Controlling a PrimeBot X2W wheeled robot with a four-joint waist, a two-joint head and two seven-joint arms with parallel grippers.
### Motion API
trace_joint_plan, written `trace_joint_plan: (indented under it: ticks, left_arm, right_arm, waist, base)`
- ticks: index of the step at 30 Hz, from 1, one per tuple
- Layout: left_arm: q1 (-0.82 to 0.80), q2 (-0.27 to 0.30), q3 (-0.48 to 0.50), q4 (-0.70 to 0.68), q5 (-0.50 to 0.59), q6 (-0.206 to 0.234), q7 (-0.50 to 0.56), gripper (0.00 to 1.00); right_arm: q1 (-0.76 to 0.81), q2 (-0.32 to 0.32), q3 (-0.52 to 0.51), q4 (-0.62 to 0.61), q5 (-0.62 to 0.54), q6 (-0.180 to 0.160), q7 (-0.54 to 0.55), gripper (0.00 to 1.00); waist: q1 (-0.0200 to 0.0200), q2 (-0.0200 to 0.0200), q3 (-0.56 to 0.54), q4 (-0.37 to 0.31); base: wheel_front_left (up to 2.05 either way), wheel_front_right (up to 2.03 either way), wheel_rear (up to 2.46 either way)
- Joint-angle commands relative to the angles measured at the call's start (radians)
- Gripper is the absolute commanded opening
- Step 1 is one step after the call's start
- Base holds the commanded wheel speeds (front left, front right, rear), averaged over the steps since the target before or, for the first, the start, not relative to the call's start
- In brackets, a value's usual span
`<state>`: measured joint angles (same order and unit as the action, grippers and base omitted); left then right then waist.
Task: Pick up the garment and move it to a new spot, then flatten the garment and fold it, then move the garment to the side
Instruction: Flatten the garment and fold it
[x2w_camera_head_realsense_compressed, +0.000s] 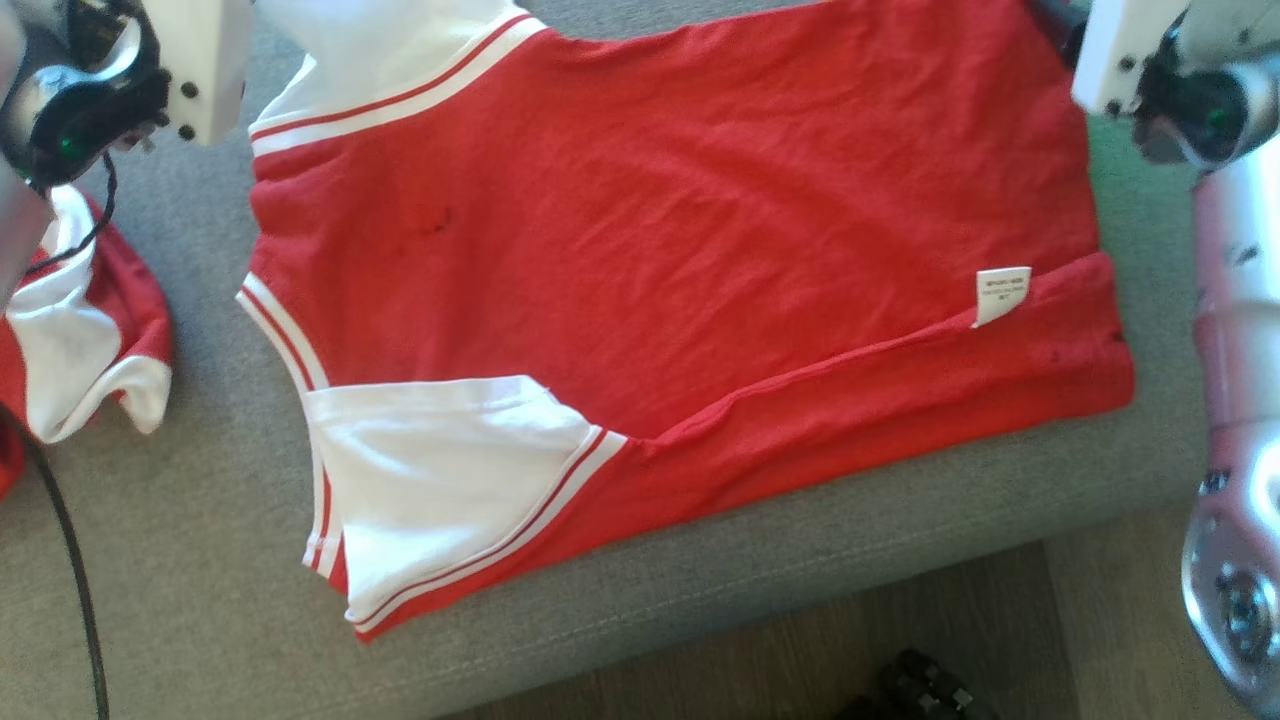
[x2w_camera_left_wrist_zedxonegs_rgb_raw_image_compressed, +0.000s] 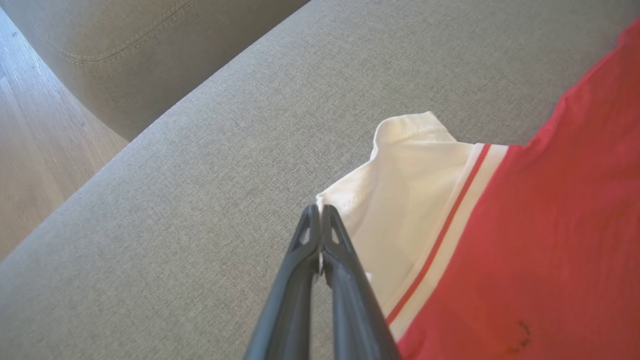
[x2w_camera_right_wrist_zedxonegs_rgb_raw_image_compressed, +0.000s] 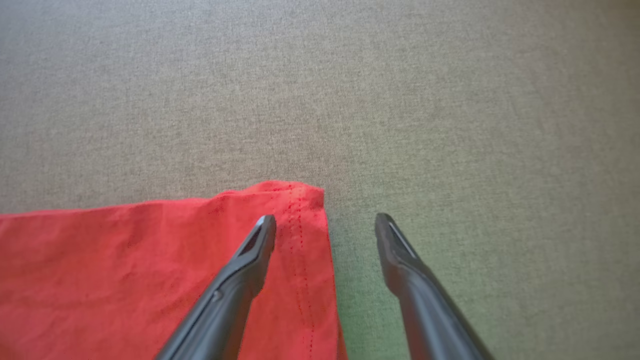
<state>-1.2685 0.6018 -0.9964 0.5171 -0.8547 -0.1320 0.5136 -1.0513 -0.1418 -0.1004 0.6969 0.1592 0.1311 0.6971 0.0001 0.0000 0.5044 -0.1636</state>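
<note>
**A:** What's closest to the robot?

**B:** Wooden floor, then the front edge of the grey upholstered seat. The red shirt lies spread on that seat, neck toward the robot's left and hem toward its right.

**A:** Anything to note on it?

**B:** 1 white sleeve lies folded in on the near side. A white label sits near the hem. Another red-and-white garment is bunched at the seat's left, apart from the shirt, with a black cable beside it.

**A:** And the end effectors?

**B:** Both are at the shirt's far edge. The left end effector is closed tight, its tips pinching the corner of the far white sleeve. The right end effector is spread wide and grips nothing. It has 1 finger over the far hem corner, and the other is over bare seat.
</note>
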Motion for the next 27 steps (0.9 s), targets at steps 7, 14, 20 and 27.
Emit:
trace_joint_plan:
  ticks: [7, 14, 20, 27]
  left_arm:
    - [-0.105, 0.036, -0.026, -0.027, -0.032, 0.001, -0.044, 0.0]
    - [-0.148, 0.03, -0.086, -0.01, -0.06, 0.001, -0.069, 0.0]
    - [-0.176, 0.024, -0.127, 0.002, -0.066, 0.001, -0.12, 0.0]
    - [-0.239, 0.036, -0.147, 0.06, 0.018, 0.001, -0.338, 0.0]
  right_arm:
    - [-0.147, 0.01, -0.058, 0.116, -0.07, 0.0, 0.002, 0.89]
    - [-0.215, 0.007, -0.142, 0.237, -0.153, 0.0, 0.024, 0.22]
    - [-0.268, 0.023, -0.186, 0.272, -0.191, 0.0, -0.044, 0.0]
    - [-0.301, 0.018, -0.191, 0.313, -0.182, 0.0, -0.163, 0.0]
  waist:
    - [-0.0001, 0.0, 0.016, 0.039]
    - [-0.0001, 0.0, 0.02, 0.065]
    - [-0.0001, 0.0, 0.023, 0.083]
    - [-0.0001, 0.0, 0.023, 0.087]
  base:
    - [0.0, 0.0, 0.0]
    - [0.0, 0.0, 0.0]
    - [0.0, 0.0, 0.0]
    - [0.0, 0.0, 0.0]
